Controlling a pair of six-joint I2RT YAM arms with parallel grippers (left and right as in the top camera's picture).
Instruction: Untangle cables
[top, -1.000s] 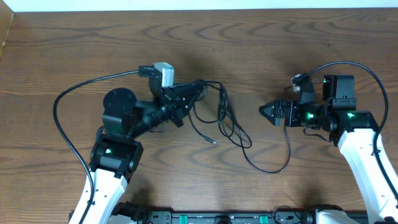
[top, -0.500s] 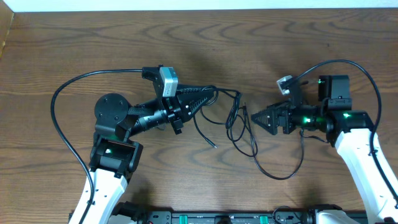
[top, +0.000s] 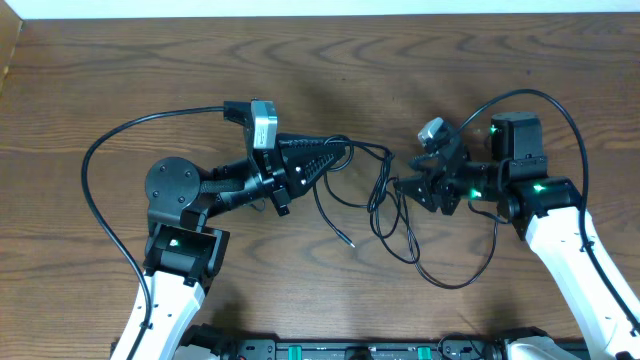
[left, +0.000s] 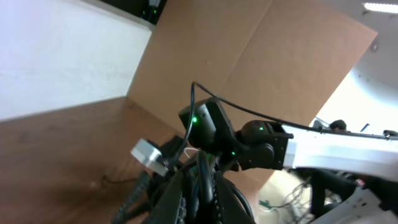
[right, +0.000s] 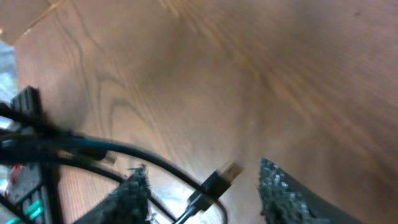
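Cables (top: 376, 205): black tangle mid-desk (top: 300, 60), between both arms, loop trailing near-right.
Left end effector (top: 338, 150): clenched on the tangle's left end.
Right end effector (top: 402, 186): shifted left within the last second, now at the tangle's right edge; narrowing, not yet clenched.
Plug (right: 217, 180): between right fingers (right: 134, 193), untouched.
Meaning: second grip probably forming, ready for pulling apart.
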